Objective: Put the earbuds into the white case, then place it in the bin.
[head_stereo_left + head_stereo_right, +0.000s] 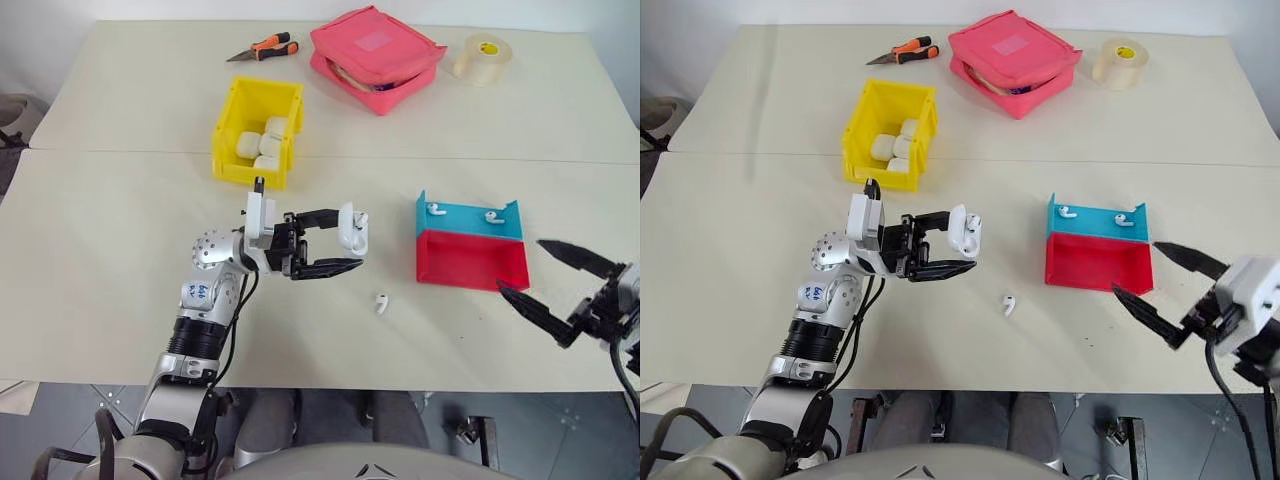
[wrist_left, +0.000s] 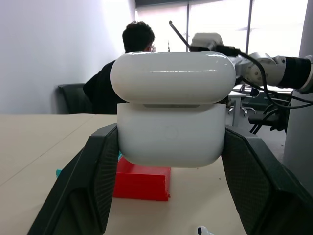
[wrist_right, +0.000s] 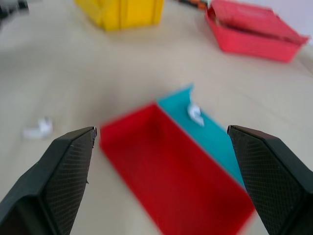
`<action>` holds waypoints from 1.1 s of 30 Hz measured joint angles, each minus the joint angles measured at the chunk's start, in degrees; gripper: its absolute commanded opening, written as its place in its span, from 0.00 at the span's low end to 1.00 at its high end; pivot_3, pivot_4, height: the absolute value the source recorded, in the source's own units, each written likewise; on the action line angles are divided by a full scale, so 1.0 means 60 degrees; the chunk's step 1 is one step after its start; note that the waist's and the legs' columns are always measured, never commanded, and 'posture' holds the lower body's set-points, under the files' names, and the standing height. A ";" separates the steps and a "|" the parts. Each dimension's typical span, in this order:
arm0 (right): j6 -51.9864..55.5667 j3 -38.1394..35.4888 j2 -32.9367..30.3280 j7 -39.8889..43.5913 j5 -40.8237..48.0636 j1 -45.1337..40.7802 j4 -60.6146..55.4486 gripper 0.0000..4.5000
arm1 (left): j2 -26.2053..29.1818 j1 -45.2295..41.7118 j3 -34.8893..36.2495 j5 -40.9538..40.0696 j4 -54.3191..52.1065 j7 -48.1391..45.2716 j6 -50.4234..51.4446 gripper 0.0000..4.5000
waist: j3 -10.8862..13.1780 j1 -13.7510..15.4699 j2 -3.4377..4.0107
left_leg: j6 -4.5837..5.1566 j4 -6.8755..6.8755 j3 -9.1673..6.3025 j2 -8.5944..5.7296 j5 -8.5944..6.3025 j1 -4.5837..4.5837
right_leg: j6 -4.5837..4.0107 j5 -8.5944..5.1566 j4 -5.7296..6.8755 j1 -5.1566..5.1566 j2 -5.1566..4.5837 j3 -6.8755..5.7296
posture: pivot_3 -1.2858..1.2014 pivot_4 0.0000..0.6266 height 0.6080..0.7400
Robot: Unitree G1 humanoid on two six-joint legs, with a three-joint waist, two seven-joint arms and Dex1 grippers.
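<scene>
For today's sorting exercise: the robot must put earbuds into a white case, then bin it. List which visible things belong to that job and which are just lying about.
Job:
- white case, held in the left gripper
- earbud on the table
- two earbuds in the blue tray
- yellow bin
- right gripper, open

Lying about:
- pliers
- pink pouch
- tape roll
- red tray

The cream table [image 1: 120, 290] carries a yellow bin [image 1: 258, 133] at eleven o'clock, pliers [image 1: 264, 48] and pink pouch [image 1: 376, 57] at twelve, tape roll [image 1: 482, 58] at one, red and blue trays [image 1: 470, 246] at three, one earbud [image 1: 381, 303] at centre.
</scene>
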 measured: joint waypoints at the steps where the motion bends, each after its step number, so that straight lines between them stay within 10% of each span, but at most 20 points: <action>1: -0.0404 -0.0027 0.0000 0.0097 -0.0198 0.0060 0.0240 1.00 | -0.0017 -0.0001 -0.0002 0.0007 0.0003 0.0008 -0.0025 0.62 | 0.0000 -0.0003 0.0000 | 0.0000 -0.0002 -0.0001 0.0002 0.0000 0.0003 | 0.0000 0.0000 0.0000 0.0000 0.0001 0.0000 | 0.52 0.24 1.00; 15: 0.3370 0.2293 -0.3322 -0.0594 -0.0473 -0.3947 0.1055 1.00 | -0.0149 0.0106 -0.0015 0.0166 0.0054 0.0219 -0.0195 0.62 | 0.0010 -0.0020 0.0027 | -0.0002 0.0003 -0.0032 0.0023 0.0000 0.0014 | -0.0001 0.0001 0.0000 -0.0011 0.0000 0.0021 | 0.52 0.24 1.00; 23: 0.5008 0.5705 -0.3594 -0.0129 -0.1464 -0.8209 0.2659 1.00 | -0.0279 0.0132 -0.0090 0.0280 0.0232 0.0298 -0.0363 0.62 | 0.0014 -0.0005 0.0031 | 0.0001 0.0002 -0.0057 -0.0002 -0.0002 -0.0031 | -0.0002 0.0001 -0.0016 -0.0034 -0.0015 -0.0005 | 0.52 0.24 1.00; 33: 0.3195 0.8214 -0.3522 0.0891 -0.4365 -1.0242 0.5119 1.00 | -0.0439 0.0416 -0.0097 0.0289 0.0227 0.0565 -0.0595 0.62 | 0.0016 -0.0060 0.0035 | -0.0001 0.0004 -0.0005 0.0003 -0.0001 -0.0044 | 0.0000 0.0001 -0.0014 -0.0043 -0.0010 -0.0020 | 0.52 0.24 1.00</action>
